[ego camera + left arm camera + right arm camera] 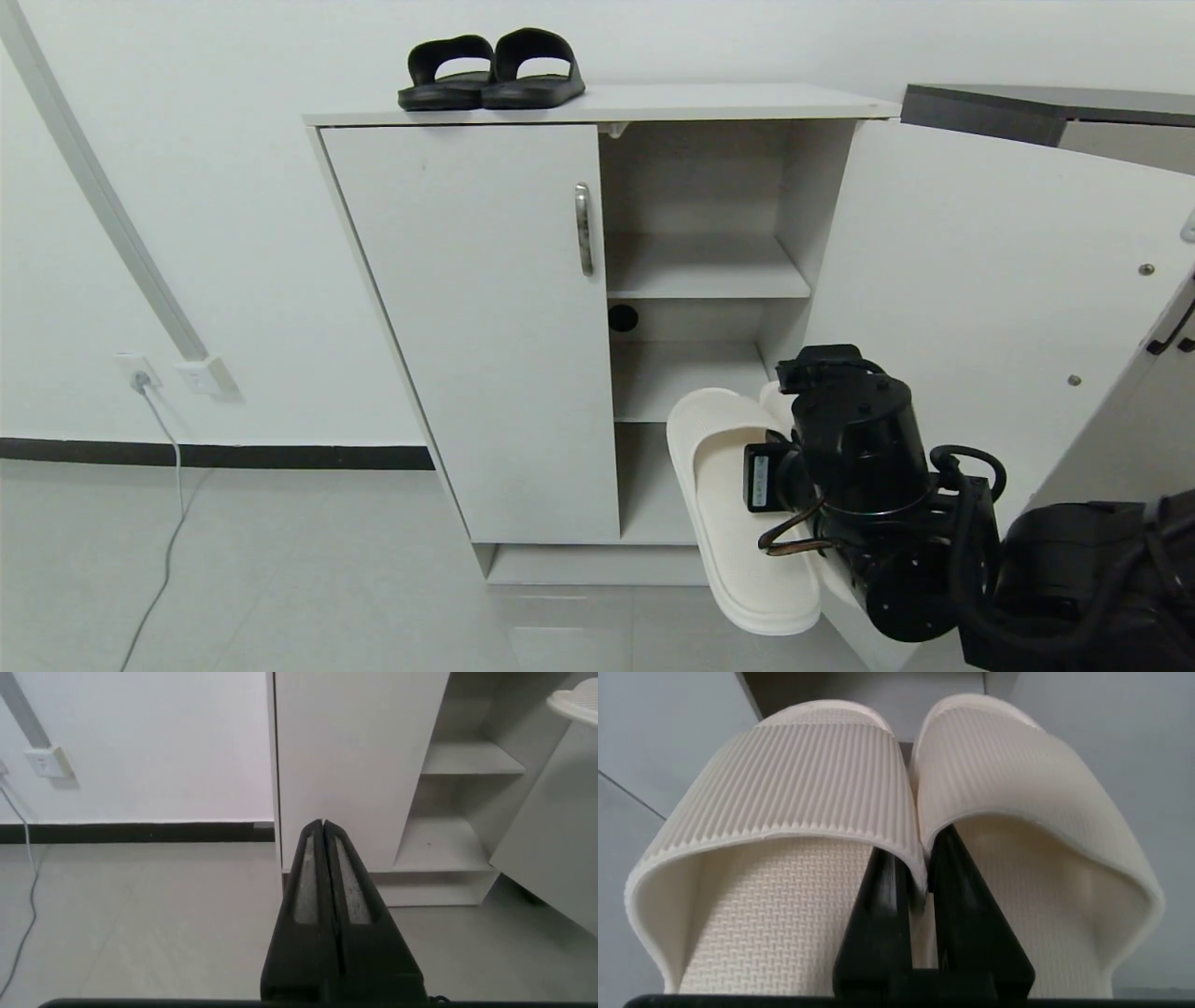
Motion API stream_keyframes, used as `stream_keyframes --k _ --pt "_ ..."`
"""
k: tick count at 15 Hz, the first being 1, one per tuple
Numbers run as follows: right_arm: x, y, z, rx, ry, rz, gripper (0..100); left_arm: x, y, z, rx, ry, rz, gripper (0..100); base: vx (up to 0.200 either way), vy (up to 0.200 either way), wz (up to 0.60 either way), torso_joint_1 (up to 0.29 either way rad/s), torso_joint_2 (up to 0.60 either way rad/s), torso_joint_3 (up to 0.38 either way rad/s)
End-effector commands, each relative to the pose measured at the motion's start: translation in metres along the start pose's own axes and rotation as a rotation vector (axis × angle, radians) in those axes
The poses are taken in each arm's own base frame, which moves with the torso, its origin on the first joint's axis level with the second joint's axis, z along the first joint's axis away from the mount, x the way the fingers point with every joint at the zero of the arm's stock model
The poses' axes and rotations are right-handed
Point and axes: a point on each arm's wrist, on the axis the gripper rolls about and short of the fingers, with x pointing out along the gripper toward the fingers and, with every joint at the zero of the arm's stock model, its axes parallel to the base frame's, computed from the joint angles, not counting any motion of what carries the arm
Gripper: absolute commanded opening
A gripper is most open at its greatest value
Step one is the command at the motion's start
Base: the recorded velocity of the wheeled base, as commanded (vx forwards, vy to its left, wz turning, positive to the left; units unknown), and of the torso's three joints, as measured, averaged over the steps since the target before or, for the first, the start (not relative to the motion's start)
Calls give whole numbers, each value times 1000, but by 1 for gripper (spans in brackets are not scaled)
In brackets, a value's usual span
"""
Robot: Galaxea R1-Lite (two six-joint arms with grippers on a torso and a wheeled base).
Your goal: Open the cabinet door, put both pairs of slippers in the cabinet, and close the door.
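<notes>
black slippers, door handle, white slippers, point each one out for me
pair of black rubber slide slippers (537,42): head view, on the strap of one slipper.
silver metal bar handle (583,229): head view, on the middle of the bar.
pair of cream ribbed foam slippers (813,784): right wrist view, on one ribbed strap.

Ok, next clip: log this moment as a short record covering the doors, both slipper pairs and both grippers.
left door: shut
right door: open
black slippers: side by side on the cabinet top
white slippers: held together in the air before the open half, not on a shelf
right gripper: shut on white slippers, pinching the straps' inner edges
left gripper: shut, holding nothing
task stage: one pair in hand, black pair not yet stowed
</notes>
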Motion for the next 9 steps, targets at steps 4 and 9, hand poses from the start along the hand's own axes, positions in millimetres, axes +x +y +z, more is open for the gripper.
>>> stream_keyframes --k 4,9 --pt "5 4 0 1 0 0 0 0 0 0 0 2 1 0 0 0 0 0 0 0" --pt "21 10 -6 1 -62 1 0 0 0 0 0 2 1 0 0 0 0 0 3 -110"
